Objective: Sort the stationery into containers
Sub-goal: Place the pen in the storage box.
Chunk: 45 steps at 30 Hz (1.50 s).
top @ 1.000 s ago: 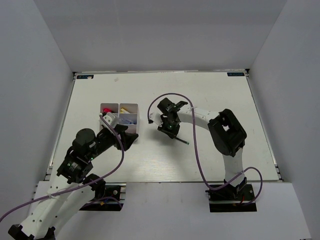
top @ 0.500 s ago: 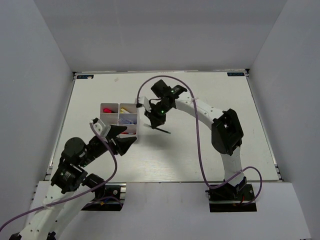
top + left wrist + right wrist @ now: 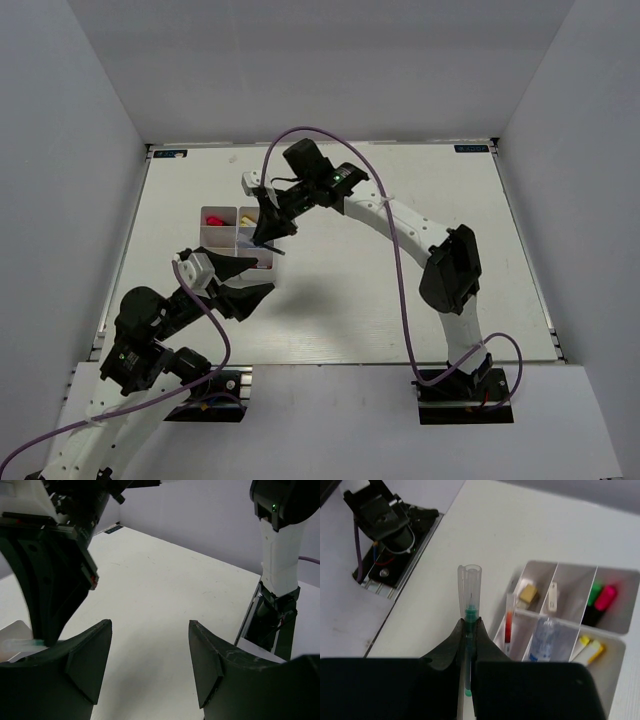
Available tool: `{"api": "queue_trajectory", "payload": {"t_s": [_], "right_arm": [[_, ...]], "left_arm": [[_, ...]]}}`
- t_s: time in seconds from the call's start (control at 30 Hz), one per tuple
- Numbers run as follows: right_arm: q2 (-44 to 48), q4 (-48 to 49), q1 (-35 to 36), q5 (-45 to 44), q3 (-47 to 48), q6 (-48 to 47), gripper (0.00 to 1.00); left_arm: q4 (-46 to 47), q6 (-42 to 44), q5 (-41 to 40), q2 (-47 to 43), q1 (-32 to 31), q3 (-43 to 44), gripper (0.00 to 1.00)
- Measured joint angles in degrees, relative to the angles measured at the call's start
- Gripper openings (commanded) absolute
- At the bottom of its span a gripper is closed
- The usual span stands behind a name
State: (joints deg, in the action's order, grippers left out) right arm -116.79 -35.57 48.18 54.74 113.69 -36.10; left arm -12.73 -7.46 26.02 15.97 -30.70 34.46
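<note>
My right gripper (image 3: 268, 232) is shut on a thin green pen (image 3: 469, 622) and holds it just over the right edge of the white divided tray (image 3: 203, 224). In the right wrist view the tray (image 3: 576, 566) lies right of the pen. It holds a red pen (image 3: 509, 625), a blue-labelled tube (image 3: 542, 642), small erasers (image 3: 527, 594), green and pink highlighters (image 3: 601, 597) and yellow pieces (image 3: 590, 649). My left gripper (image 3: 246, 287) is open and empty, just in front of the tray; its jaws (image 3: 150, 655) stand wide apart over bare table.
The right arm (image 3: 400, 215) arches across the table's middle with its purple cable. In the left wrist view the right gripper (image 3: 55, 570) hangs close at the upper left. The left arm's base mount (image 3: 385, 527) sits at the near table edge.
My right arm has swung left with the green pen, from mid-table to over the tray. My left arm has drawn back toward the near edge, gripper still open.
</note>
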Motion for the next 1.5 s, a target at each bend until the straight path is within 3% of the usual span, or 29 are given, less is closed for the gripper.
{"api": "queue_trajectory", "payload": {"t_s": [0.2,0.67,0.73,0.77,0.8,0.83,0.9,1.03,1.33,1.5], "right_arm": [[-7.1,3.8,1.7,4.0,7.0,1.1,0.00],[-17.1,7.0,1.3,6.0,10.2,-0.8,0.00],[-17.5,7.0,1.1,6.1,10.2,-1.6,0.06],[-17.7,7.0,0.9,6.1,10.2,-2.1,0.13],[-17.7,7.0,0.9,6.1,10.2,-2.1,0.14],[-17.7,7.0,0.7,6.1,10.2,-2.6,0.23],[-17.7,7.0,0.6,6.1,10.2,-3.6,0.31],[-17.7,6.9,0.3,6.0,8.7,-4.9,0.43],[-15.0,5.2,0.3,5.4,2.6,-6.6,0.45],[-6.7,4.3,0.1,4.3,-2.4,-6.1,0.55]], "left_arm": [[0.8,0.0,0.3,0.0,0.0,0.0,0.73],[0.8,0.6,0.4,0.0,0.0,0.0,0.73],[0.8,0.6,0.4,0.0,0.0,0.0,0.73],[0.8,0.6,0.4,0.0,0.0,0.0,0.73],[0.8,0.6,0.3,0.0,0.0,0.0,0.73],[0.8,0.6,0.3,0.0,0.0,0.0,0.73],[0.8,0.6,0.3,0.0,0.0,0.0,0.73],[0.8,0.6,0.3,0.0,0.0,0.0,0.73],[0.7,0.6,0.0,0.1,0.0,0.0,0.73],[0.7,0.6,-0.5,0.1,0.0,0.0,0.74]]}}
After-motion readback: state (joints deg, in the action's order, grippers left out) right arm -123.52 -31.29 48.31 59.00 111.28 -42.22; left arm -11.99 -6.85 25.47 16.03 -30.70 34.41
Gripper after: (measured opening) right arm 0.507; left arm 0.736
